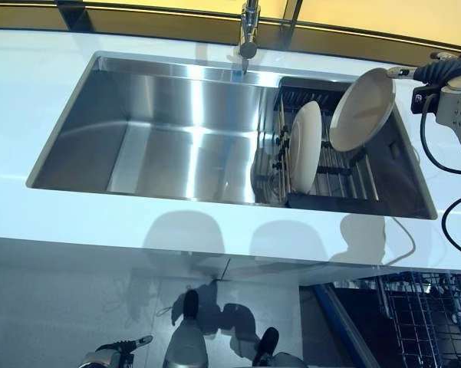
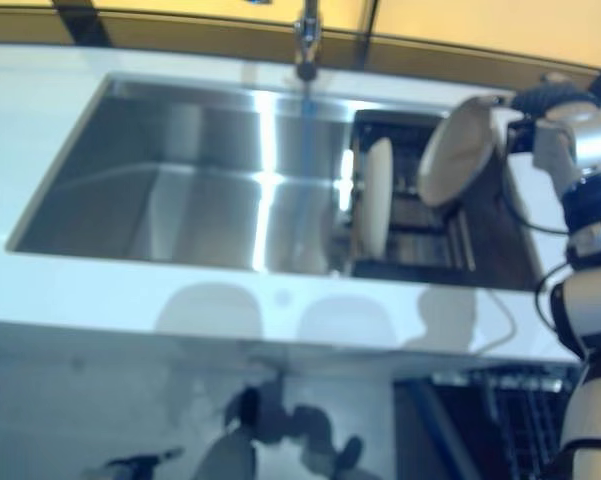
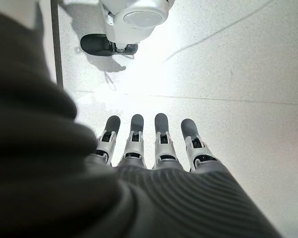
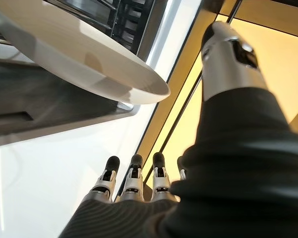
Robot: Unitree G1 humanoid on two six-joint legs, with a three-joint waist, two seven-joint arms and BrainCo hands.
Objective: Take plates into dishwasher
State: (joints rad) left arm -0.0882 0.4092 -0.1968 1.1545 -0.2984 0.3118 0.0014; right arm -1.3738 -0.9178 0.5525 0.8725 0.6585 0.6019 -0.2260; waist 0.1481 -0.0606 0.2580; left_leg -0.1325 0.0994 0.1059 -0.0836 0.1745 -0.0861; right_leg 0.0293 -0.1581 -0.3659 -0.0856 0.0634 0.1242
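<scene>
Now | plate (image 1: 362, 109) lifted above rack (image 1: 345, 180) | right robot hand (image 1: 437, 73) pinching its rim

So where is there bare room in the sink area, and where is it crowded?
The sink basin left of the drying rack is bare, as is the countertop in front. The rack is crowded: one plate stands in it, another is at the right hand.

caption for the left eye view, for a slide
Right hand lifts a plate above the sink rack, where another plate stands upright.
</scene>
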